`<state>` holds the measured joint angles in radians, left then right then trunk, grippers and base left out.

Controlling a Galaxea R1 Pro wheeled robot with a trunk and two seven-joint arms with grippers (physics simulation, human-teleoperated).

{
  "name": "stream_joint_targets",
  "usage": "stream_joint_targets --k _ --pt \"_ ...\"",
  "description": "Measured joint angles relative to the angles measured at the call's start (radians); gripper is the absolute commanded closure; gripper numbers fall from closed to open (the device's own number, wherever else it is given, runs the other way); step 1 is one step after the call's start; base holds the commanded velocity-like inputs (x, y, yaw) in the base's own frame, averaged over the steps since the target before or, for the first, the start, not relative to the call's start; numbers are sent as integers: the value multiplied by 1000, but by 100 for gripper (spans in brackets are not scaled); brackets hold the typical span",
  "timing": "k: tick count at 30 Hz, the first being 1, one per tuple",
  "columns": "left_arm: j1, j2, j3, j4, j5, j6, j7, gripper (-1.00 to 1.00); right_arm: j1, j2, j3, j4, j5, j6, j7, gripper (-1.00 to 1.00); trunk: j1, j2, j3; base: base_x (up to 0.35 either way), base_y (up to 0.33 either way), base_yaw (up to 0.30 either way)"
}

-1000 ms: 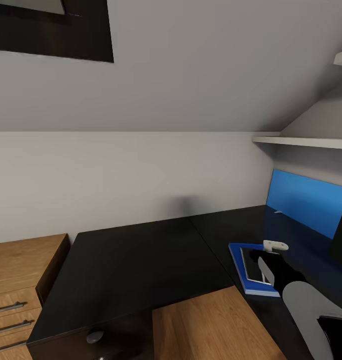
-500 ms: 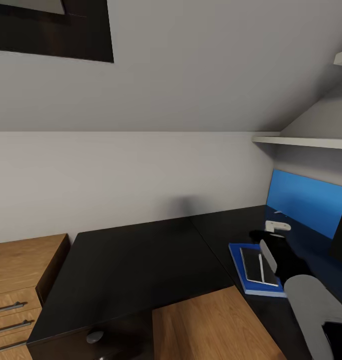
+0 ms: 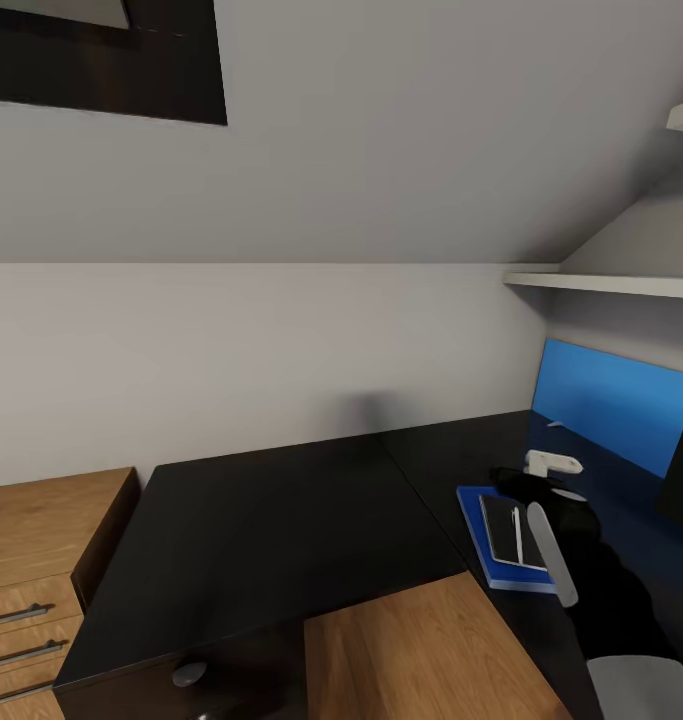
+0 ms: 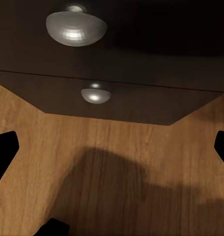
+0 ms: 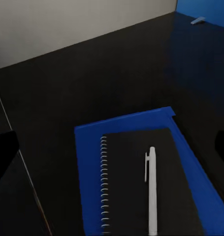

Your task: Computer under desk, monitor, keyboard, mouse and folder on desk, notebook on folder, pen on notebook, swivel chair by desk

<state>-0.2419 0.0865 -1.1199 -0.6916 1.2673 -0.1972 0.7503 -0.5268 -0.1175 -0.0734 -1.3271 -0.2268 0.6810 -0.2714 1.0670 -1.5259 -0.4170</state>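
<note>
While raised over pen (image 5: 151, 189), right hand (image 3: 546, 478) spread, empty

one desk (image 3: 281, 530), black top, l-shaped. one blue folder (image 3: 478, 520) on it. one dark notebook (image 5: 136, 182) on folder, one spiral binding along one edge. one white pen (image 5: 151, 191) on notebook. two round silver knobs (image 4: 76, 28) on black drawer fronts. one light-wood drawer chest (image 3: 41, 560), three bar handles showing. one blue wall panel (image 3: 621, 400). two white shelves (image 3: 601, 284).
</note>
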Motion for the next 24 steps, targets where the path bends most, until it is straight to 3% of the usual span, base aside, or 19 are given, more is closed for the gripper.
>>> stream_joint_targets --k 4,15,18,24 --pt "0 1 0 0 2 1 0 -100 5 17 2 -6 0 6 -1 -100 0 0 0 0 0 0" --pt "0 -1 -2 -1 1 3 0 -100 6 27 36 -1 -3 7 -1 -100 0 0 0 0 0 0" --pt "0 -1 -4 -1 2 4 0 -100 6 83 36 0 0 7 -3 -100 0 0 0 0 0 0" --pt "0 -2 -5 -2 2 6 0 -100 6 114 36 1 2 6 -2 -100 0 0 0 0 0 0"
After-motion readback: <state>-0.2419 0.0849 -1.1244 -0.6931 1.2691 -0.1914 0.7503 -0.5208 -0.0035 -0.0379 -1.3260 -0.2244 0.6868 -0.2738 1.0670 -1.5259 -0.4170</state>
